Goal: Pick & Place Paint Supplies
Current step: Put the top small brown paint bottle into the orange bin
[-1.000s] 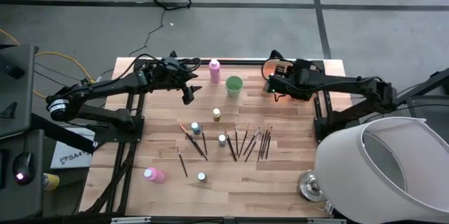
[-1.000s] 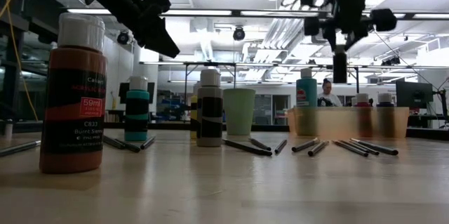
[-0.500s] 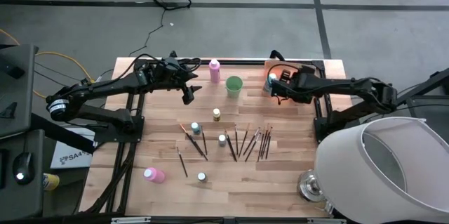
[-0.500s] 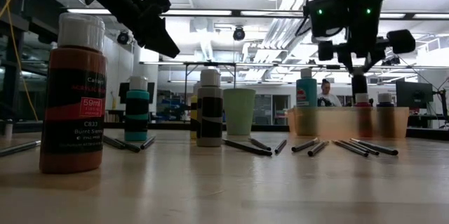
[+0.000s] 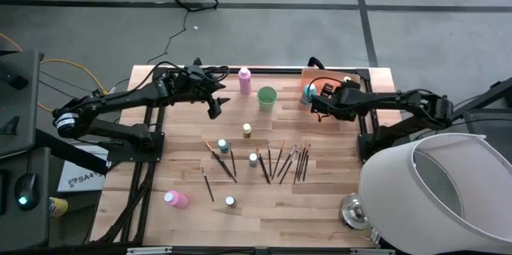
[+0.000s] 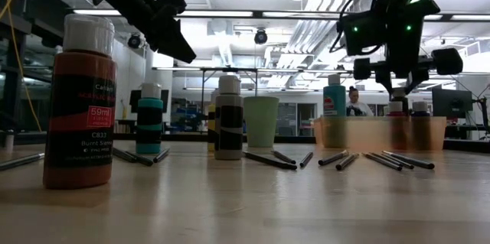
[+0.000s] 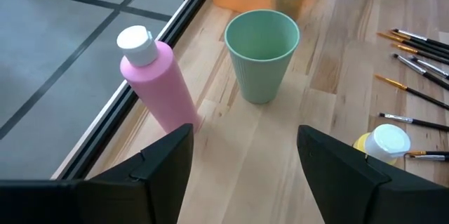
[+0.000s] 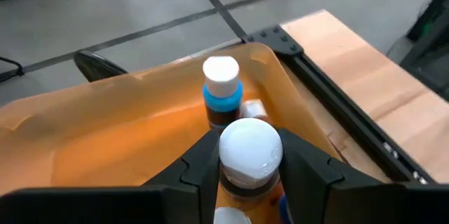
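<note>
So the orange tray (image 8: 105,133) sits right under the right end effector (image 8: 242,182), which is clenched on a small white-capped paint bottle (image 8: 250,155) over the tray's inside. A blue-collared bottle (image 8: 222,97) stands upright in the tray just beyond the held one, and another pale cap (image 8: 231,215) peeks in right below it. The light green cup (image 7: 262,55) straight ahead of the left end effector (image 7: 242,175) is open on top with only its bare inside showing.

The left wrist view shows that end effector's fingers (image 7: 151,171) spread wide with nothing between them, a tall pink bottle (image 7: 158,87) just beside the cup, and a yellow bottle (image 7: 382,147) off to one side by some brushes (image 7: 414,45). The high view adds what neither wrist camera catches: the whole scatter of brushes (image 5: 282,161) mid-surface, a second pink bottle (image 5: 175,199) lying well away from both arms, and a few small bottles (image 5: 253,159) among the brushes. The low view gives a big brown bottle (image 6: 79,99) up close, which the wrist views don't show.

Compared with a second ago, the right end effector has slid toward its own side and sits over the tray's right end; the left one hasn't budged.
</note>
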You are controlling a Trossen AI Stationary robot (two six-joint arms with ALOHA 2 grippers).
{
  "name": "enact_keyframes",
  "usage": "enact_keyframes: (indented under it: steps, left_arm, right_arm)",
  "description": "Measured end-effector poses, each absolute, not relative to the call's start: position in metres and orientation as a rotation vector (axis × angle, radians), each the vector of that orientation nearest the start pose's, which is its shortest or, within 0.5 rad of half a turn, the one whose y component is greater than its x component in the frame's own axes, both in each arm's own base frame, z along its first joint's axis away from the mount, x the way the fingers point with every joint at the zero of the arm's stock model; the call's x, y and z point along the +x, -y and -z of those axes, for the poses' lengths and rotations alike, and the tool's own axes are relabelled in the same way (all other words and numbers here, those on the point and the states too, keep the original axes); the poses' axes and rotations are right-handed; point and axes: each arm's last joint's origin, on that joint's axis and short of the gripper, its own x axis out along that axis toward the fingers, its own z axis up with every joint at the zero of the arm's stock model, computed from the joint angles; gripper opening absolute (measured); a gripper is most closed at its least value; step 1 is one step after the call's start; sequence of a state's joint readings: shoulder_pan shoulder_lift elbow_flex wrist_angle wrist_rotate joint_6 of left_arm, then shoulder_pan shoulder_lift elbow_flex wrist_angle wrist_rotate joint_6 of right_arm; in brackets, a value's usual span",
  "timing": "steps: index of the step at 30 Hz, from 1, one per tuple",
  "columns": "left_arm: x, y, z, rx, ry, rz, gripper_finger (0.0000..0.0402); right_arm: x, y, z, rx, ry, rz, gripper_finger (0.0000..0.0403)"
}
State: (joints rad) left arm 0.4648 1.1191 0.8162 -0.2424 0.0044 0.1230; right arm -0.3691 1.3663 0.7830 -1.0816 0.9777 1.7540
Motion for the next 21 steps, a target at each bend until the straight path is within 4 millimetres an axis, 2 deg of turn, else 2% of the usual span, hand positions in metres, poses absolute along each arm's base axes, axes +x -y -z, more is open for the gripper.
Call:
enact_keyframes:
  steps: [11, 21]
  left_arm:
    - [0.214, -0.107, -0.275, -0.010, -0.561, -0.414, 0.0246]
    - [0.214, -0.107, -0.275, -0.012, -0.561, -0.411, 0.0246]
  right_arm:
    - [0.171, 0.104, -0.192, 0.632, -0.305, 1.997, 0.0118]
    - [0.176, 0.108, -0.190, 0.656, -0.301, 1.971, 0.0120]
